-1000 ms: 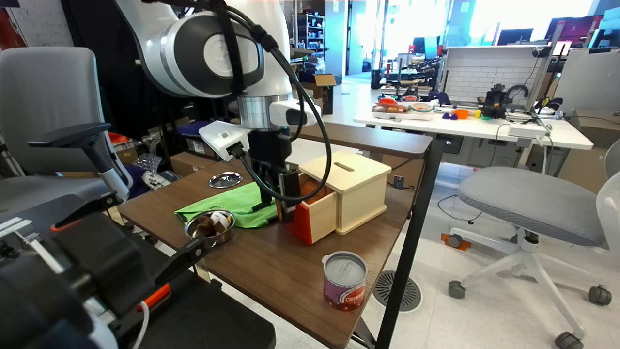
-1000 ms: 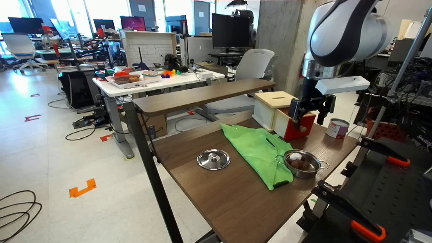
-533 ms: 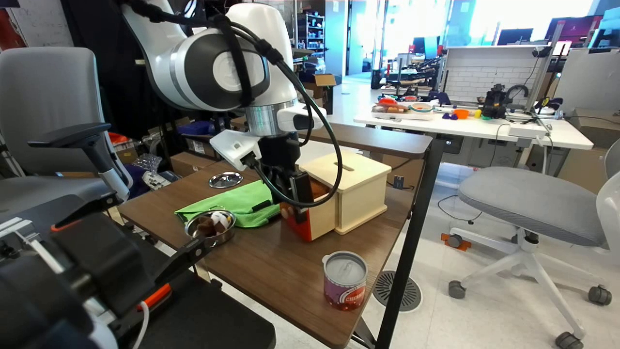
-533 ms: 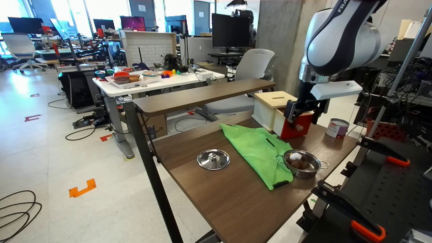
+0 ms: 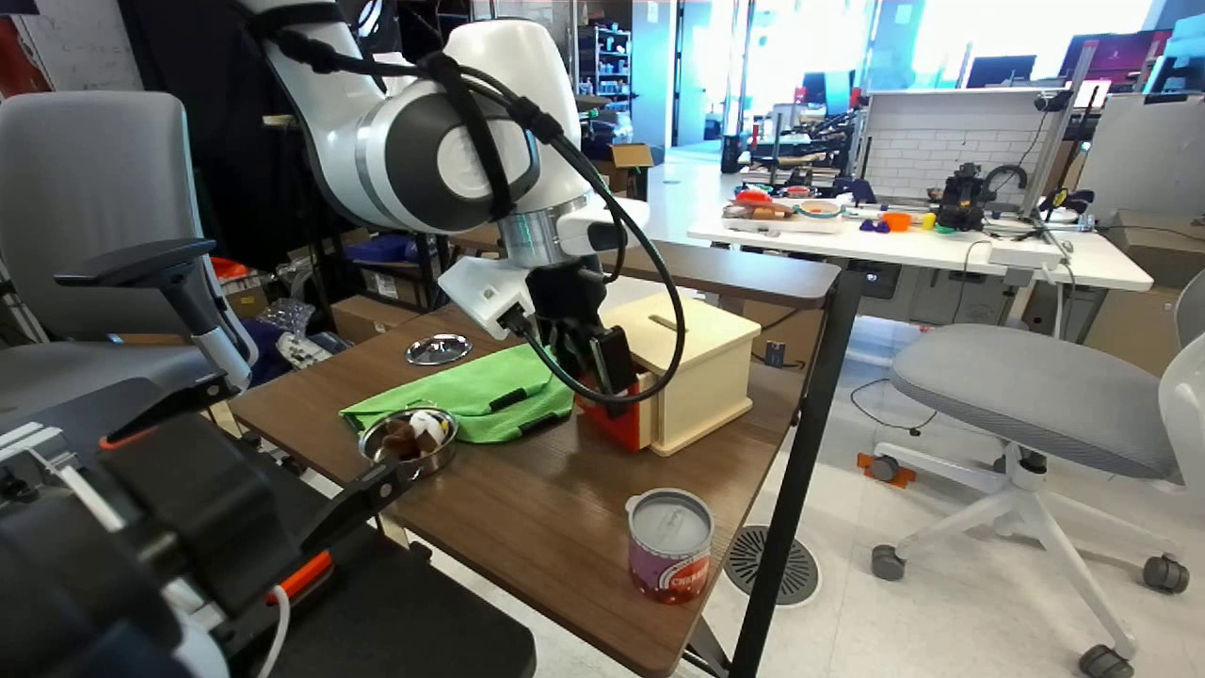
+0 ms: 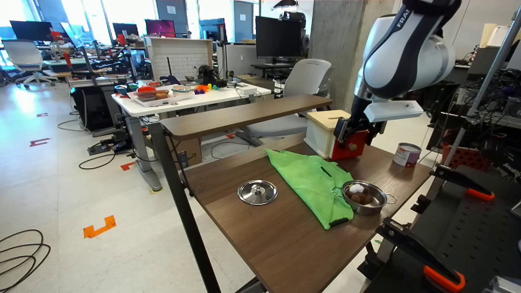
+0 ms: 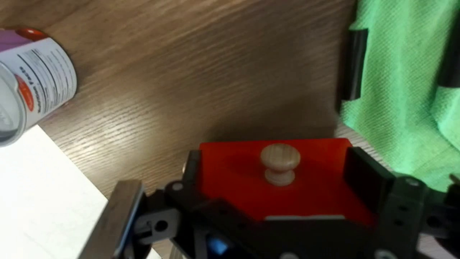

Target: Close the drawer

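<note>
The drawer's red front (image 5: 614, 428) stands a little out from the tan wooden box (image 5: 704, 377); a narrow strip of its tan side shows between them. The drawer front (image 6: 342, 153) also shows in an exterior view, with its round wooden knob (image 6: 352, 146). My gripper (image 6: 355, 137) is tilted against the front at its upper part. In the wrist view my gripper (image 7: 275, 156) is open, its fingers wide apart near the two side edges of the red drawer front (image 7: 230, 172). The knob (image 7: 280, 157) sits between the fingers, not gripped. The drawer's inside is hidden.
A tin can (image 5: 670, 551) stands near the table's corner. A green cloth (image 6: 311, 179) lies beside the box. A metal pot (image 6: 368, 209) with small items stands by the cloth. A pot lid (image 6: 257, 192) lies on the brown table (image 6: 285, 240).
My gripper has moved toward the box and tilted. The drawer has slid inward with it; much less of its side shows now. The can, cloth, pot and lid have not moved.
</note>
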